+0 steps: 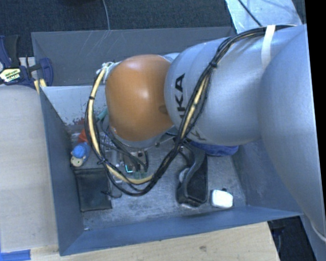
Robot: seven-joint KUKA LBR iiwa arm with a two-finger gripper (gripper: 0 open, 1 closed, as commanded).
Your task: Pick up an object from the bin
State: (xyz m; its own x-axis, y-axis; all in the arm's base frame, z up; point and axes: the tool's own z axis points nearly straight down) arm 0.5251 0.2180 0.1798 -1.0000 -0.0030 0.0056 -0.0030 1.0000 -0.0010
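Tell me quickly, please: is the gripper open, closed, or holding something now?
The gripper: cannot be told; it is in the bin, next to a flat black block.

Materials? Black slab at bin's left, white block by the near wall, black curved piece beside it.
Black slab: matte, dull, likely foam or rubber. White block: smooth, slightly glossy, probably plastic. Black curved piece: sheen along its edges, likely moulded plastic or rubber.

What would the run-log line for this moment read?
phase: arm down in bin | pincer: left of centre, beside black flat block | nearby: black curved piece, white block | held: cannot tell
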